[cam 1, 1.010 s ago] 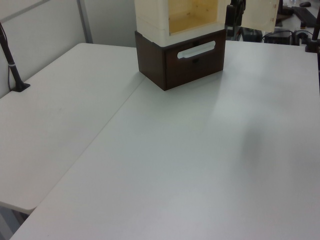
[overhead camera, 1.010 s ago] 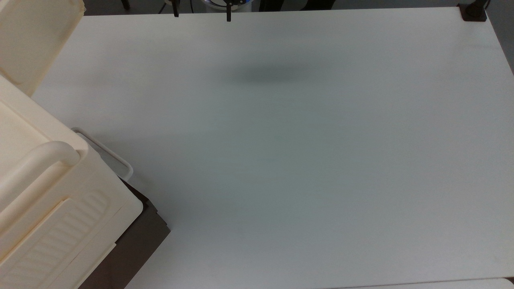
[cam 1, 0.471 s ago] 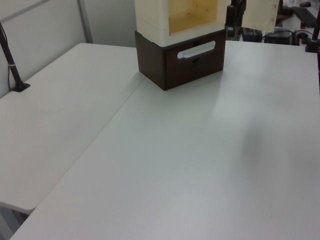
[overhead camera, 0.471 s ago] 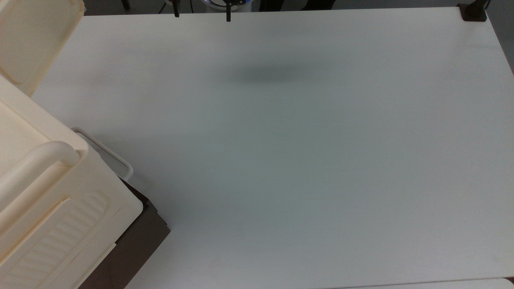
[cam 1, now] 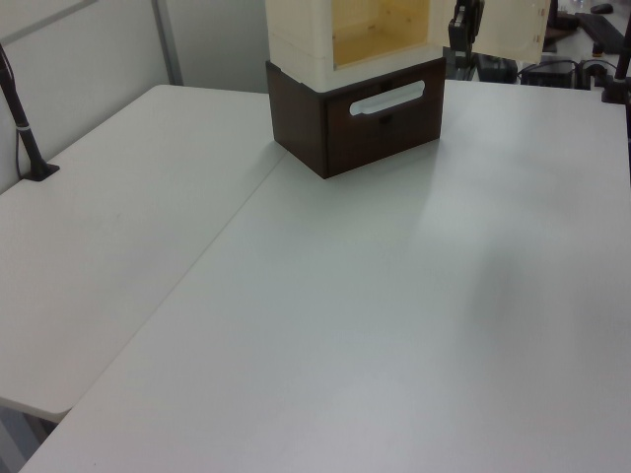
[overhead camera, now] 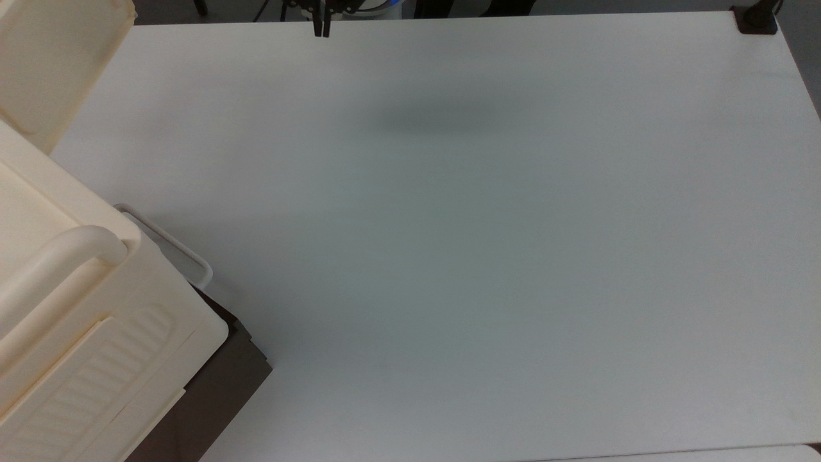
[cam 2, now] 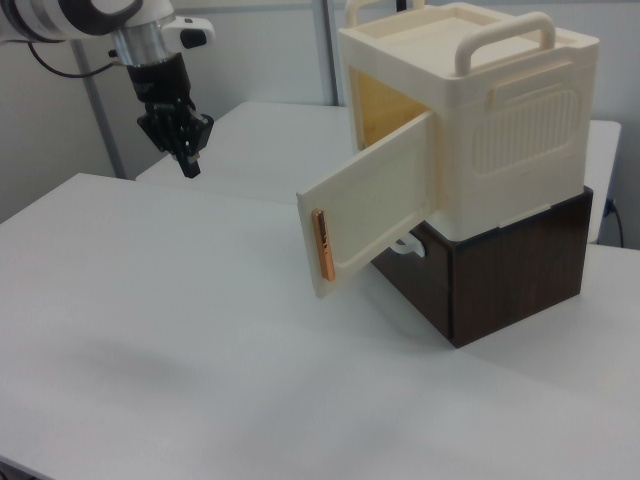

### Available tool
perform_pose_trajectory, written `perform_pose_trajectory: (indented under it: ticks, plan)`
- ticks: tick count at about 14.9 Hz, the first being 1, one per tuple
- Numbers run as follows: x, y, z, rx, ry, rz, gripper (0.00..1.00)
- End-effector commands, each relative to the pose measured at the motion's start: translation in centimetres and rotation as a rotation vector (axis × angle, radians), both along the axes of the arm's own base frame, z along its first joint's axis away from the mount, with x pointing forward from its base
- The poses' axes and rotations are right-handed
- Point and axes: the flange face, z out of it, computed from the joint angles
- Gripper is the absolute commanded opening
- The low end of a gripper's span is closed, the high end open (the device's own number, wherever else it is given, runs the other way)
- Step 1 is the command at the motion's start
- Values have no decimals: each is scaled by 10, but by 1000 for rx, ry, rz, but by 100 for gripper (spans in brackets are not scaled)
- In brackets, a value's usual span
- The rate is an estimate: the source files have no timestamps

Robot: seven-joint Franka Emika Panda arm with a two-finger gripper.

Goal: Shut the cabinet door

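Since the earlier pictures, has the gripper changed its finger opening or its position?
Yes. In the top view, the gripper fingers, earlier wide apart along the table's far edge, have come together, nearly shut.

White table [cam 2: 200, 330]; dark brown box [cam 2: 510, 265] rests on it.

Bright even light; soft shadow on table [overhead camera: 449, 256]; perhaps slight blur.
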Motion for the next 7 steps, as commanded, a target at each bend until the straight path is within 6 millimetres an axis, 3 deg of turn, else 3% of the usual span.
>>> perform_pose_trajectory:
  ticks: [1,4,7]
  plan:
    - [-10,-14,25,6,-36,-1,0]
    - [-13,-21,50,9,-91,-20,0]
    - [-19,-48,74,15,-141,-74,0]
